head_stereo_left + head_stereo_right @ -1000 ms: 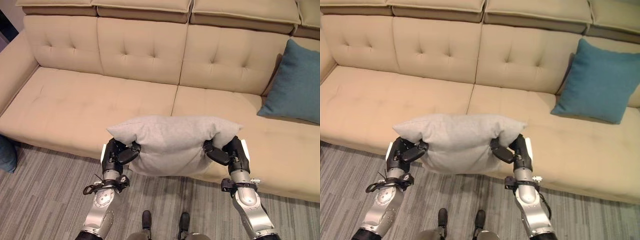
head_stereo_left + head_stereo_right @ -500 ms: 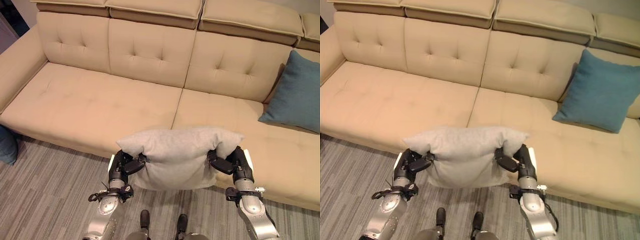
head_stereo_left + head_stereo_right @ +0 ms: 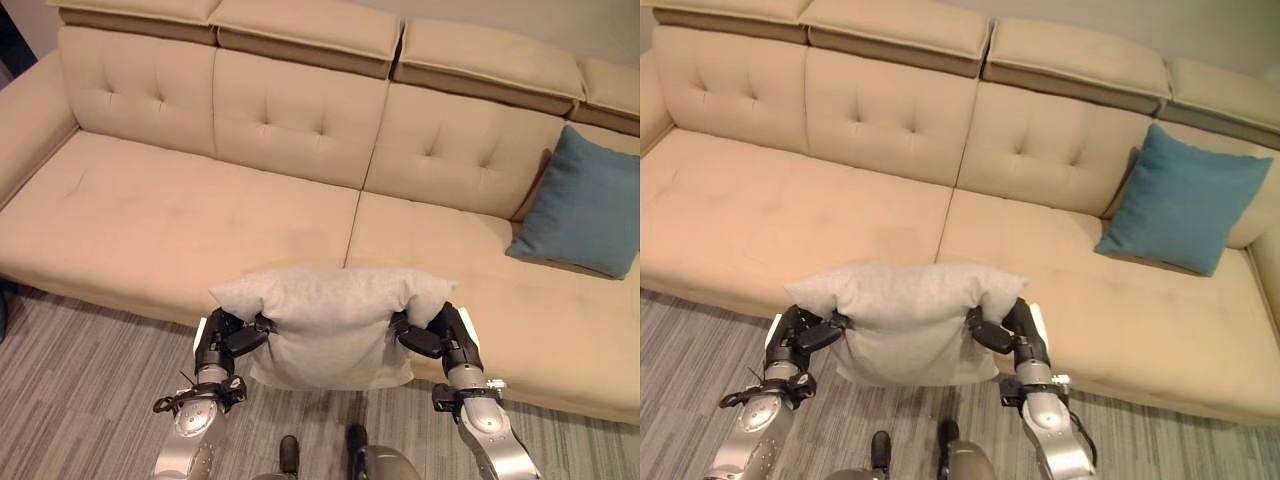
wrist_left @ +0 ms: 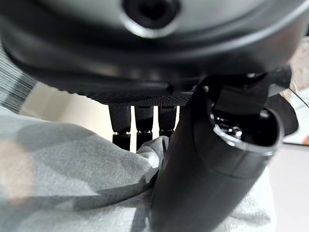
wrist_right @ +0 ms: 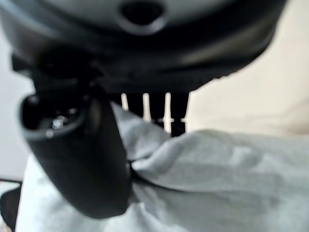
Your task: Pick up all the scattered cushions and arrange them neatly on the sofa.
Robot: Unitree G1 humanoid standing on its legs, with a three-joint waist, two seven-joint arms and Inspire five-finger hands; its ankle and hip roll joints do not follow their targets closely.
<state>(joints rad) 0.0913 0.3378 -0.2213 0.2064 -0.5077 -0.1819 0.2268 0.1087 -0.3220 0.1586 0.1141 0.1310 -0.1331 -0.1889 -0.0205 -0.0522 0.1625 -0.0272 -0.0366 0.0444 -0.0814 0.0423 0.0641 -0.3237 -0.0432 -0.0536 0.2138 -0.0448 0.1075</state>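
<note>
1. Left eye view: I hold a grey cushion [image 3: 335, 320] between my two hands, in front of a long beige sofa [image 3: 180, 210]. My left hand [image 3: 222, 340] grips the cushion's left end, with the thumb pressed into the fabric. My right hand [image 3: 440, 335] grips the right end the same way. The cushion hangs over the sofa's front edge and the striped grey floor [image 3: 70, 400]. A teal cushion [image 3: 585, 215] leans upright against the sofa back at the far right, well apart from the grey one.

2. Right eye view: the same scene. The grey cushion [image 3: 910, 318] sags between my left hand [image 3: 795, 338] and right hand [image 3: 1012, 332], bunched where each hand pinches it. The teal cushion [image 3: 1180, 200] rests on the right seat, tilted back against the backrest. The sofa's left and middle seats [image 3: 790, 200] lie behind the grey cushion.

3. Left wrist view: my left thumb [image 4: 207, 159] crosses the front of the grey fabric [image 4: 67, 164], and my fingers [image 4: 137, 128] curl behind it. The cloth is pinched between them, creased at the grip.

4. Right wrist view: my right thumb [image 5: 82, 159] presses into the grey fabric [image 5: 212, 169], and my fingers [image 5: 169, 113] close behind a fold of it. The cloth is clamped tight, with the beige sofa [image 5: 251, 87] beyond.
</note>
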